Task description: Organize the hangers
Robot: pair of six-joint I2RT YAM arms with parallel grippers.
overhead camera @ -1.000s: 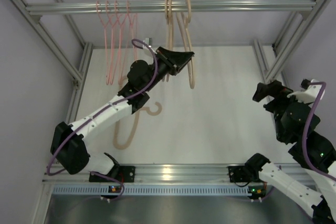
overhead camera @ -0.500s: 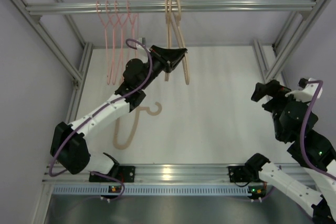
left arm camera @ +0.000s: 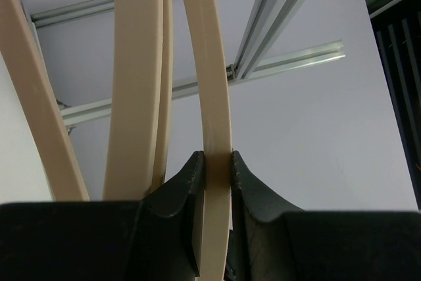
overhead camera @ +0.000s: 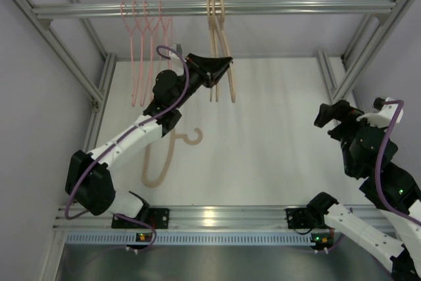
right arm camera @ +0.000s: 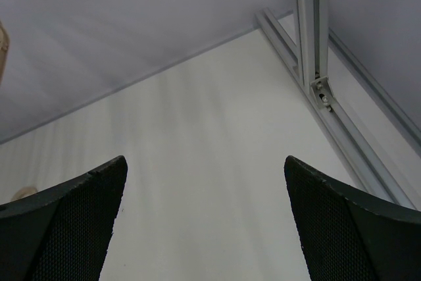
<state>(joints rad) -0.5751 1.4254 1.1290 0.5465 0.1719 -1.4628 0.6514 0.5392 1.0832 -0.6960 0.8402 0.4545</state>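
Several thin pink hangers (overhead camera: 146, 37) hang at the left of the overhead rail (overhead camera: 296, 6). Three beige hangers (overhead camera: 222, 44) hang close together near the rail's middle. My left gripper (overhead camera: 223, 66) is raised and shut on the lower bar of the right beige hanger; in the left wrist view its jaws clamp that beige bar (left arm camera: 214, 97), with the other beige hangers (left arm camera: 135, 77) just to its left. Another beige hanger (overhead camera: 164, 156) lies flat on the table under the left arm. My right gripper (overhead camera: 327, 114) is open and empty at the right, above the white tabletop (right arm camera: 210, 136).
Aluminium frame posts (overhead camera: 75, 57) slope down both sides of the cell, and another shows in the right wrist view (right arm camera: 309, 37). A rail (overhead camera: 217, 218) runs along the near edge of the white table (overhead camera: 276, 143).
My left gripper has carried the held beige hanger left along the rail until it hangs right beside the other beige hangers. The right arm has barely moved.
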